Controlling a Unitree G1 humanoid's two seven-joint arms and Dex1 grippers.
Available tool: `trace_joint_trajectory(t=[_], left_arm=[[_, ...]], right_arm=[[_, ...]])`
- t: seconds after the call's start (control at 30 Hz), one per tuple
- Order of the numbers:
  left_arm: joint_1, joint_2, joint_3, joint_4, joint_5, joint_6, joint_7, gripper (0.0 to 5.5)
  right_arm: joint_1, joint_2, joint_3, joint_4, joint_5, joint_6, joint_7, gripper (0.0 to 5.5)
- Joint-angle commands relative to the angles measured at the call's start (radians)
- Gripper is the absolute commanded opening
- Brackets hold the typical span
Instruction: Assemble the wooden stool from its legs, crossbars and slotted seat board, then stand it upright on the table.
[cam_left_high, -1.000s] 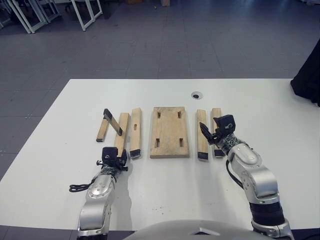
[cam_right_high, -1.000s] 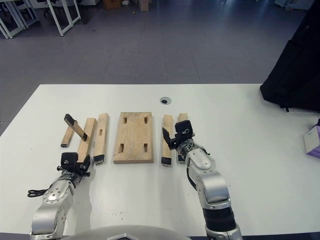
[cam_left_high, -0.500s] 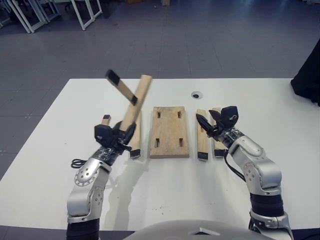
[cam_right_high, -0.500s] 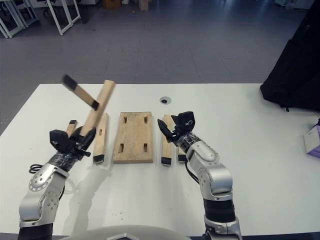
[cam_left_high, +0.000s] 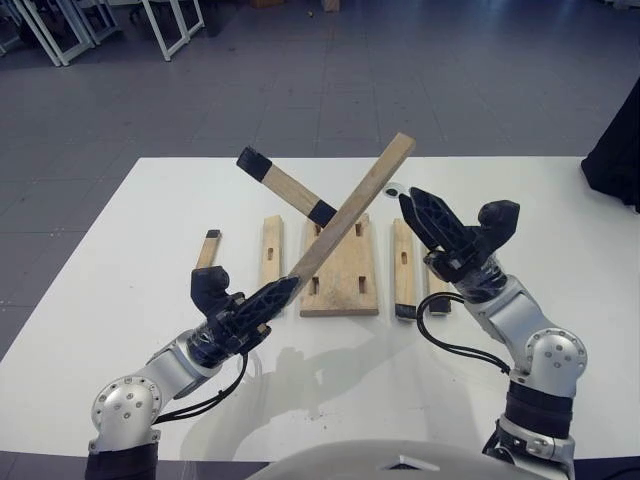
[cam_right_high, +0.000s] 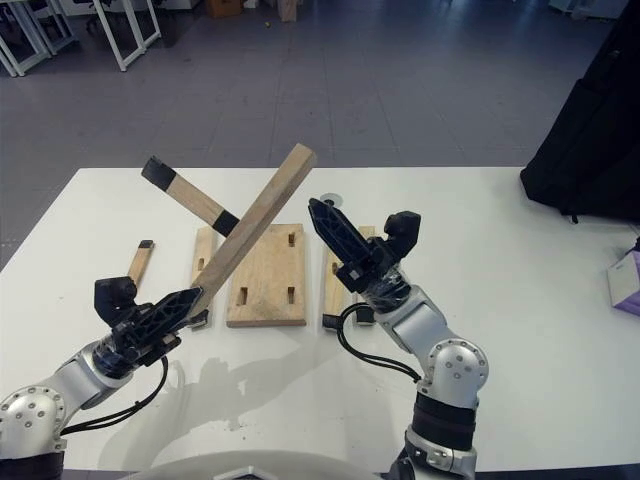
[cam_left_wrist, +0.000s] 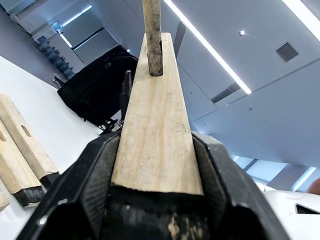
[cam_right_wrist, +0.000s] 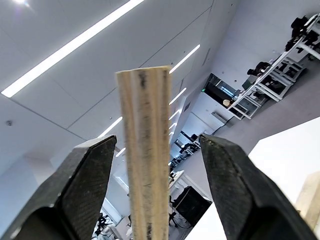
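The left tool (cam_left_high: 256, 300) is closed tight on the bottom end of a wooden leg (cam_left_high: 350, 222). It holds that leg up in the air, well off the white worktop (cam_left_high: 560, 220). The leg leans up and over to the robot's right, and its top end is high above the far edge of the seat board (cam_left_high: 350, 285). A crossbar (cam_left_high: 285, 186) with black ends is stuck through the leg about halfway up. It pokes out to the left and up.

The right tool (cam_left_high: 457, 212) is up in the air too, and it is partly open. It sits just beside the top end of the lifted leg. From the right wrist, the end of the leg shows between the two black fingers (cam_right_wrist: 85, 190), with a gap on each side, so they are not touching it.

The seat board lies flat in the middle of the worktop with its four slots facing up. One leg (cam_left_high: 270, 250) lies just to its left. A short bar (cam_left_high: 207, 250) lies further left. Two more legs (cam_left_high: 402, 262) lie side by side on the right of the board, and the right arm hides part of the outer one
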Motion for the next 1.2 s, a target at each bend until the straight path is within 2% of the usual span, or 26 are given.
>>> trace_joint_trajectory(t=[0.03, 0.3, 0.6, 0.77, 0.9, 1.0, 1.03, 1.2], left_arm=[[-0.018, 0.002, -0.007, 0.011, 0.006, 0.009, 0.003, 2.05], [-0.022, 0.013, -0.035, 0.009, 0.046, 0.020, -0.017, 2.05], [-0.006, 0.020, -0.022, 0.003, 0.065, 0.019, -0.029, 2.05], [0.019, 0.005, -0.022, -0.021, 0.070, 0.003, -0.038, 2.05], [0.020, -0.005, -0.034, -0.013, 0.109, -0.022, -0.047, 2.05], [-0.002, -0.058, -0.031, -0.003, 0.131, -0.067, 0.001, 2.05], [-0.005, -0.068, -0.026, 0.000, 0.121, -0.068, 0.014, 2.41], [-0.020, -0.072, -0.016, 0.033, 0.114, -0.065, 0.055, 3.16]], right_arm=[[-0.020, -0.017, 0.027, 0.006, 0.062, 0.000, -0.044, 3.04], [-0.065, -0.026, 0.123, 0.067, -0.023, -0.030, -0.094, 3.04], [-0.074, -0.021, 0.129, 0.058, 0.002, -0.047, -0.112, 3.04], [-0.067, -0.037, 0.142, 0.036, 0.018, -0.043, -0.099, 2.05], [-0.079, -0.050, 0.127, 0.027, 0.049, -0.051, -0.101, 2.04], [-0.084, -0.074, 0.114, 0.002, 0.064, -0.057, -0.096, 2.03], [-0.088, -0.082, 0.108, -0.003, 0.072, -0.059, -0.097, 2.03], [-0.128, -0.100, 0.078, -0.015, 0.097, -0.088, -0.109, 2.02]])
